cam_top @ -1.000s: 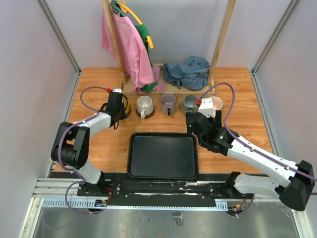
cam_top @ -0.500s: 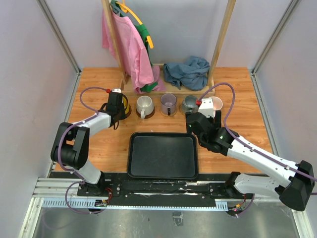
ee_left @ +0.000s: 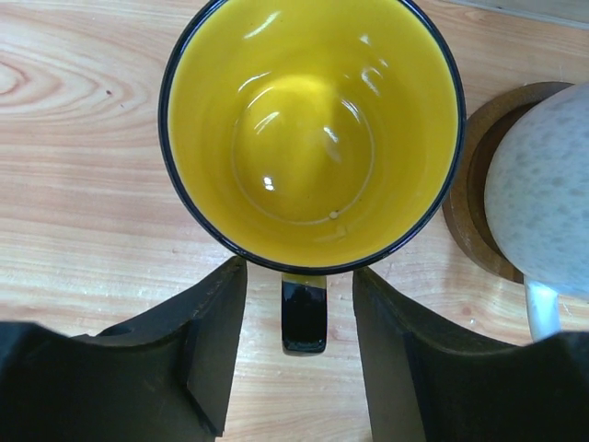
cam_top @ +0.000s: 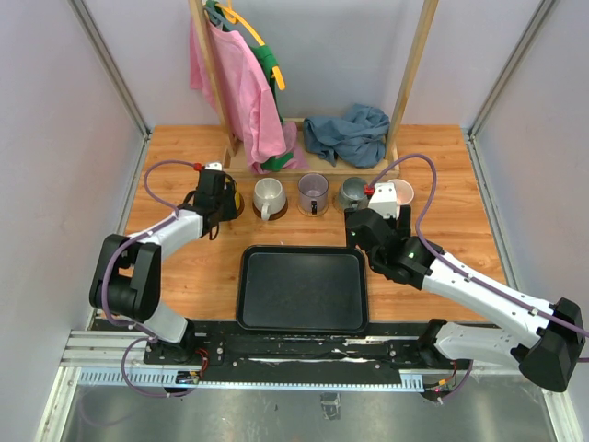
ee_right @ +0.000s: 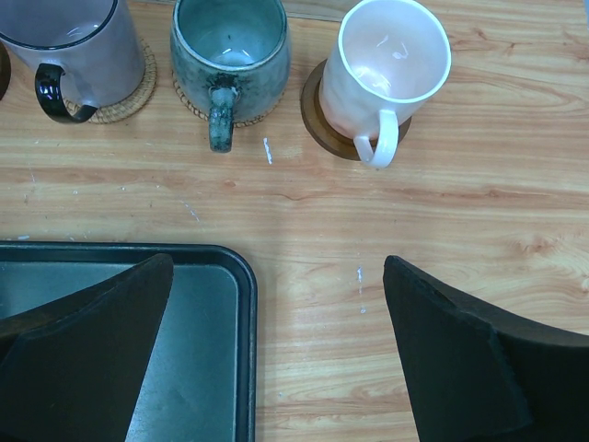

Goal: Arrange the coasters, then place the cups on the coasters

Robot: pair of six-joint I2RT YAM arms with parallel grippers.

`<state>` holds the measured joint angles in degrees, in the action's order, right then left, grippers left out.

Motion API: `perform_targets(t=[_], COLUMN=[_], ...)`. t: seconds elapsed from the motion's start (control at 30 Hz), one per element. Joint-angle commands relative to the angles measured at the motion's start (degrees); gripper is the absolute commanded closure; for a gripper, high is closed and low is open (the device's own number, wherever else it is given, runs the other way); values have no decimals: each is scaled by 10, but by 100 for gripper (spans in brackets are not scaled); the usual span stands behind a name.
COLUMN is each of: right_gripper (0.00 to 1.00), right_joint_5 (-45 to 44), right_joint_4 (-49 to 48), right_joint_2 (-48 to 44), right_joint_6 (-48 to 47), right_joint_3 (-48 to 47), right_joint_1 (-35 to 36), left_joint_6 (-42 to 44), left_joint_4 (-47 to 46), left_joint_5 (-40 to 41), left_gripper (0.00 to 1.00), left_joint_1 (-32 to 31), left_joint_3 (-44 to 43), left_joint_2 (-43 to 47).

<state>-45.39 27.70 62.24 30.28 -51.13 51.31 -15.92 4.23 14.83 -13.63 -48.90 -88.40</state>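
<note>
left claw [ee_left: 301,308]: was partly spread, fingers [ee_left: 207,359] on either side of the yellow cup's handle with a little gap each side, so not squeezing it
yellow cup [ee_left: 313,138]: sat upright at the left end of the row, black rim, black handle pointing back at the claw. Couldn't tell what was under it, the cup hid that
white cup [cam_top: 268,195]: next along, just beside the yellow one, stood on a brown coaster [ee_left: 467,193]
purple cup [ee_right: 74,41]: middle of the row, black handle, sat on a tan coaster [ee_right: 136,92]
grey cup [ee_right: 230,37]: sat on a second tan coaster [ee_right: 187,99], handle facing the arms
pink cup [ee_right: 391,64]: right end of the row, on a dark coaster [ee_right: 317,115], handle also facing the arms
right claw [ee_right: 276,276]: was spread about as wide as it goes and held nothing. It hung over the surface [ee_right: 368,212] by the tray's far right corner, on the near side of the grey and pink cups
tray [cam_top: 304,290]: black, lay between the cup row and the arm bases
back of the surface: a wooden rack [cam_top: 411,74] with a pink garment [cam_top: 235,83] hanging on it, and a blue cloth [cam_top: 350,133] bunched at its foot
</note>
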Motion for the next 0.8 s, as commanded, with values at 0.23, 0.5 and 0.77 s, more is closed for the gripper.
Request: perform_targets(t=[0.23, 0.5, 0.77], right_gripper=[2, 2, 2], right_joint_5=[-3, 0, 0], right_joint_4=[7, 4, 5], right_joint_2=[-1, 9, 9], right_joint_6=[13, 12, 12], right_joint_3=[4, 2, 4], right_joint_1=[-8, -8, -8], left_joint_6=[-10, -16, -18], left_joint_4=[49, 67, 71], left_joint_5=[33, 61, 67], left_gripper=[45, 44, 44], left_joint_1=[4, 4, 4], left_joint_3=[-10, -10, -10], left_joint_2=[28, 39, 39])
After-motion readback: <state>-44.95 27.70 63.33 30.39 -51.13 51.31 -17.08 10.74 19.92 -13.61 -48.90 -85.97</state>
